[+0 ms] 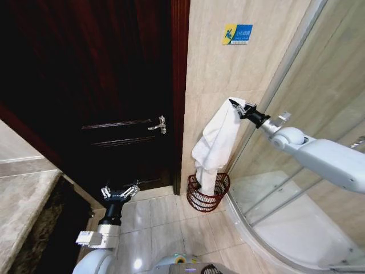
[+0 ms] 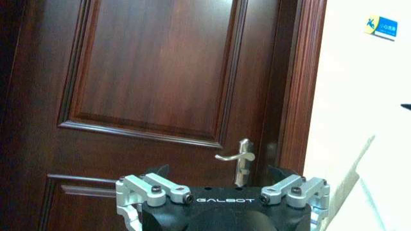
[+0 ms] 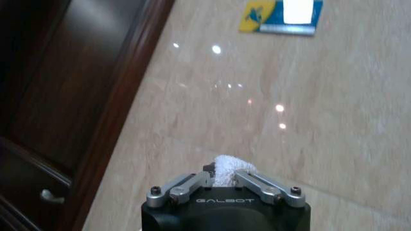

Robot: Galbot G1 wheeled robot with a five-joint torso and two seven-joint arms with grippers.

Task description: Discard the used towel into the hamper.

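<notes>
Against beige wall tile (image 1: 211,74) — white towel (image 1: 214,145), right gripper (image 1: 238,107) pinching it — limp into wicker hamper (image 1: 209,195).

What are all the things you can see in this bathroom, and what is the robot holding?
towel: one, white, hanging from the right gripper against the beige wall, its lower end down inside the hamper
hamper: one, dark reddish-brown open weave, on the floor by the wall, between the door and the shower
door: one, dark brown wood, left of the wall
door handle: one, silver, on the door near its right edge
sign: one, blue and yellow, high on the wall
shower screen: one, clear curved glass, on the right
counter: one, beige stone, at the far left
left gripper: open, empty, low in front of the door
right gripper: shut on the towel's top, raised above the hamper
</notes>
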